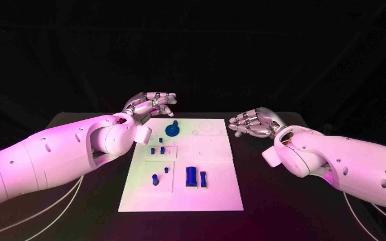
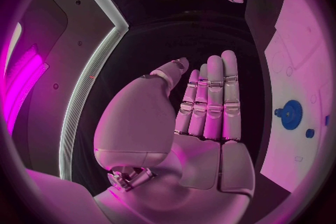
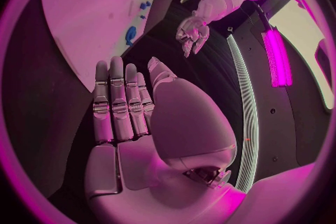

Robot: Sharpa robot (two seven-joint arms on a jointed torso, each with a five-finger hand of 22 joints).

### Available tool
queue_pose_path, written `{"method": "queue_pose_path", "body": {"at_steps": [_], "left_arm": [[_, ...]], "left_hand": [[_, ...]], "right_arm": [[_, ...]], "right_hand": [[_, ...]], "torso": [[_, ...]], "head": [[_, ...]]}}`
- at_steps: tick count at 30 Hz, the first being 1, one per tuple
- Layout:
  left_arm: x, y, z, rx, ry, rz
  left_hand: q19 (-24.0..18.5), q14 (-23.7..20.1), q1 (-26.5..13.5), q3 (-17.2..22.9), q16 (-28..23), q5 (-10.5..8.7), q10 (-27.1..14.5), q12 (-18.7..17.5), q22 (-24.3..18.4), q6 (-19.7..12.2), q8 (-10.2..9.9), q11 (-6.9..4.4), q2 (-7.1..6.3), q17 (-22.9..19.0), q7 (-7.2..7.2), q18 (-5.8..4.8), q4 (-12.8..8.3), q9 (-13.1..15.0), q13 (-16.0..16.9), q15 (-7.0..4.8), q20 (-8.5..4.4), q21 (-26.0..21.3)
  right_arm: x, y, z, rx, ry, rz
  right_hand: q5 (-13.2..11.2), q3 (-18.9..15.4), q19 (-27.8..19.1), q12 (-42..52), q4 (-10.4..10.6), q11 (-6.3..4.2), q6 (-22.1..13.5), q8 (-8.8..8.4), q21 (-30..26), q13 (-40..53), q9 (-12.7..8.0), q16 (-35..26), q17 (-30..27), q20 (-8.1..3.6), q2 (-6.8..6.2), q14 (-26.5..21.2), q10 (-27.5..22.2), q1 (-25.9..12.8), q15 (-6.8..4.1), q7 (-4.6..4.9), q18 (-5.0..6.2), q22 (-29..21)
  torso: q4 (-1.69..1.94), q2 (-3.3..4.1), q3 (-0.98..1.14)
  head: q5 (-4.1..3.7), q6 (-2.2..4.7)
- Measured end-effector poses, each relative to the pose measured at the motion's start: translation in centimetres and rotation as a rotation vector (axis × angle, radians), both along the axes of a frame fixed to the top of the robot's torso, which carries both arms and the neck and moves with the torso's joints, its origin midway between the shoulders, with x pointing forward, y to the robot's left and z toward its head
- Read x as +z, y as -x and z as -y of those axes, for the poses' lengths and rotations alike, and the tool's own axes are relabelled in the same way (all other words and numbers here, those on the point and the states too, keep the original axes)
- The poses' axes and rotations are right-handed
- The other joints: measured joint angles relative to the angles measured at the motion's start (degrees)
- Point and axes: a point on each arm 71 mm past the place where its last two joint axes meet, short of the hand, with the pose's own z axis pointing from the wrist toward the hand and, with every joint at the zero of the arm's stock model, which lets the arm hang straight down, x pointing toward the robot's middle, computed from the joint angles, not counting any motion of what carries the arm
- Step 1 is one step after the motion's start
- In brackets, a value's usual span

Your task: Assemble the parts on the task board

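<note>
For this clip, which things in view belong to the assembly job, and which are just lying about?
Job:
- task board
- blue gear
- blue block
- small blue pegs
- left hand, holding nothing
- right hand, holding nothing

Lying about:
- black table
- pale cables

Black table [image 1: 80, 207] carries the white task board [image 1: 217, 191].

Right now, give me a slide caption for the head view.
Both hands, left hand and right hand, hover empty beside the far end of the white board holding blue parts.

White rounded arms [image 1: 56, 154], silver segmented robot hand [image 2: 203, 123]
</note>
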Motion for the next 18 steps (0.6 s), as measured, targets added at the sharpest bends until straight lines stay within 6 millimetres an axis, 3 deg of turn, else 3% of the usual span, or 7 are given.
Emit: {"method": "queue_pose_path", "body": {"at_steps": [3,6,9,11,13,15,18], "left_arm": [[-0.6,-0.5,-0.3,0.049,0.009,0.001],[-1.2,-1.1,-0.6,0.096,0.015,0.004],[-1.6,-1.6,-0.9,0.139,0.023,0.01],[-1.8,-1.9,-1.0,0.164,0.028,0.014],[-1.9,-2.1,-1.0,0.182,0.033,0.019],[-1.9,-2.3,-1.0,0.199,0.038,0.025],[-2.0,-2.5,-0.9,0.217,0.043,0.031]], "left_hand": [[-4.9,-4.2,0.1,-0.3,-9.8,0.0,-0.8,-1.7,-4.1,-0.6,0.0,0.83,0.12,-4.7,0.61,0.0,0.3,-0.2,-1.3,1.66,1.49,-7.0],[-11.7,-7.8,0.5,-0.5,-20.3,0.0,-1.9,-4.1,-10.1,-1.8,-0.9,1.9,0.48,-9.3,0.94,-1.08,0.8,-0.3,-3.0,4.1,4.61,-16.9],[-14.1,-9.8,0.5,-2.3,-28.5,0.0,-3.0,-6.5,-15.1,-2.8,-1.7,2.96,0.47,-13.0,0.94,-1.08,1.3,-0.3,-3.6,5.58,7.12,-24.0],[-14.1,-10.2,0.8,-4.5,-33.0,0.0,-4.1,-7.4,-17.9,-3.7,-1.8,3.07,0.77,-15.1,1.04,-1.09,1.6,-0.4,-3.8,6.34,8.55,-27.8],[-14.1,-10.1,0.7,-6.3,-35.7,0.0,-5.0,-7.6,-19.6,-4.5,-1.8,3.8,0.81,-15.7,0.4,-1.08,1.7,-0.4,-3.8,6.66,8.91,-30.0],[-13.6,-9.7,0.8,-8.1,-38.1,0.0,-5.6,-7.6,-21.1,-4.9,-1.8,4.4,1.83,-15.9,-0.01,-1.09,1.7,-0.4,-3.8,7.1,9.28,-31.7],[-12.3,-8.8,1.4,-10.2,-40.4,0.0,-5.8,-7.6,-22.7,-5.0,-1.8,4.22,2.42,-15.9,0.1,-1.08,1.4,-0.4,-3.8,7.19,9.2,-33.5]], "right_arm": [[0.8,-2.0,0.8,-0.043,-0.068,0.021],[1.1,-3.3,1.2,-0.071,-0.116,0.035],[1.3,-4.4,1.3,-0.089,-0.155,0.047],[1.5,-4.9,1.3,-0.097,-0.176,0.057],[1.7,-5.3,1.3,-0.101,-0.19,0.064],[1.8,-5.5,1.2,-0.101,-0.203,0.07],[1.9,-5.7,1.2,-0.101,-0.216,0.076]], "right_hand": [[-0.3,-0.6,-2.3,-3.5,0.9,0.9,0.0,0.0,-0.3,-8.0,-3.3,-6.5,-5.1,1.84,0.0,0.2,1.6,0.0,1.21,0.58,0.49,-6.0],[-1.0,-1.7,-3.3,-5.7,1.2,1.08,-0.4,0.0,-0.3,-13.6,-6.3,-10.8,-9.2,2.59,0.6,0.8,1.7,-0.6,1.83,1.22,0.88,-11.1],[-1.0,-2.9,-3.8,-7.1,0.5,1.84,-1.1,0.0,-0.3,-17.3,-8.6,-13.6,-12.4,3.02,1.49,0.6,1.2,-1.5,2.45,1.12,0.88,-15.0],[-1.3,-3.7,-4.1,-7.7,-0.2,2.27,-1.2,0.0,-0.3,-19.3,-10.0,-14.5,-14.5,3.32,1.79,0.9,1.3,-1.8,2.68,1.19,0.88,-17.4],[-1.3,-4.3,-4.1,-8.0,-0.9,2.44,-1.4,0.01,-0.3,-21.0,-11.2,-14.8,-16.2,3.32,2.22,1.1,1.2,-2.2,2.87,1.07,0.88,-19.4],[-1.3,-4.9,-4.1,-8.0,-1.4,2.51,-1.5,0.01,-0.3,-22.2,-12.1,-14.8,-17.4,3.32,2.52,1.3,1.1,-2.5,3.09,0.99,0.88,-20.9],[-1.3,-5.5,-4.0,-8.0,-1.8,2.51,-1.5,0.01,-0.3,-23.4,-13.0,-14.8,-18.6,3.38,2.74,1.9,1.1,-2.7,3.05,0.99,0.88,-22.3]], "torso": [[-0.19,-0.74,-0.24],[-0.31,-1.41,-0.41],[-0.33,-2.06,-0.54],[-0.32,-2.41,-0.54],[-0.29,-2.59,-0.52],[-0.27,-2.72,-0.43],[-0.19,-2.83,-0.32]], "head": [[-0.16,1.3],[-0.19,2.18],[-0.24,2.87],[-0.09,3.19],[0.09,3.43],[0.33,3.67],[0.57,3.77]]}}
